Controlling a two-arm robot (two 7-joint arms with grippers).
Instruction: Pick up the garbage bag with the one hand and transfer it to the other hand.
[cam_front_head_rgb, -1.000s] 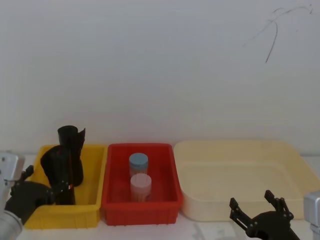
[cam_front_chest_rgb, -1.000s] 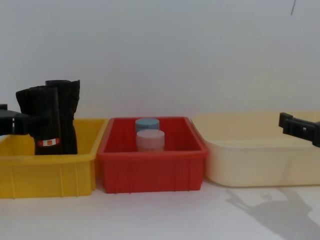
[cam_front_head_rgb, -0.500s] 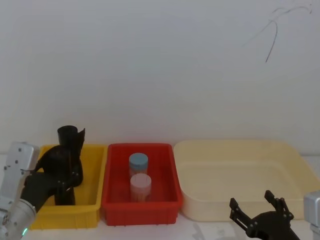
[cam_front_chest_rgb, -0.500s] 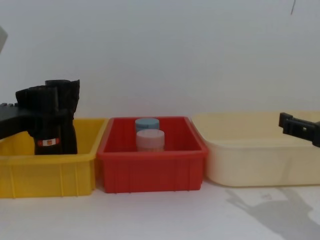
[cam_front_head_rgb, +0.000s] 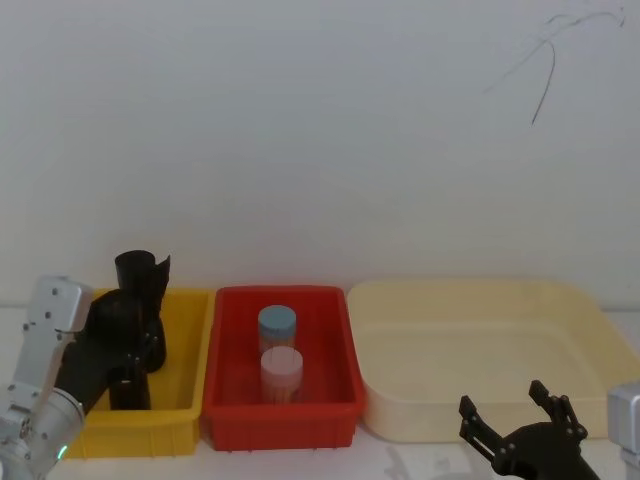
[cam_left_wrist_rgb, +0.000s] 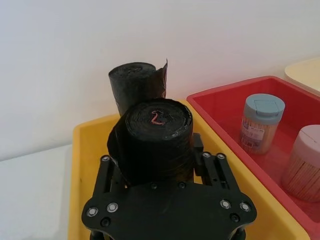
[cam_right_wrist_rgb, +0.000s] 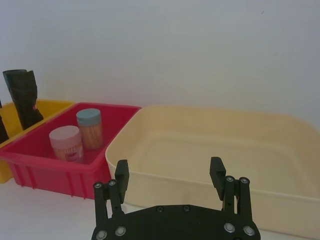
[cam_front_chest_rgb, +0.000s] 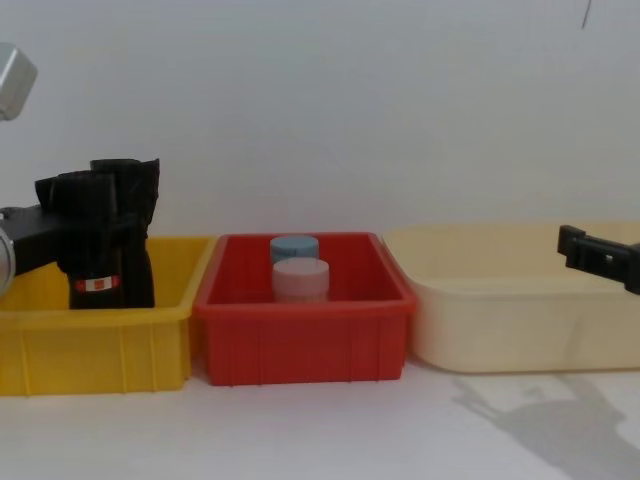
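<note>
Pinching the garbage bag (cam_left_wrist_rgb: 157, 137) across its upper half, the left gripper (cam_front_chest_rgb: 88, 228) is reaching into the yellow bin (cam_front_chest_rgb: 100, 350). The bag is standing upright there, just in front of a taller plain roll (cam_left_wrist_rgb: 134, 82); whether the 2 are touching is hard to tell. The step in hand is looking like the lift out of the bin. A good lift is calling for a straight rise, so that the bag is clearing the bin wall without dragging or tipping the plain roll. The squeeze is needing to be firm, since soft plastic is likely giving under the fingers. The right gripper (cam_right_wrist_rgb: 169, 175) is hovering low in front of the cream tray (cam_front_chest_rgb: 500, 330), fingers spread wide. It is well apart from the bag, with the red bin (cam_front_chest_rgb: 300, 350) and its 2 jars (cam_front_chest_rgb: 300, 278) lying between. The bin wall is hiding the bag's foot in the chest view, so whether it is resting on the bin floor or hanging is unclear. The bag is covering the finger pads in the left wrist view, and the chest view's edge is cutting off most of the right gripper
</note>
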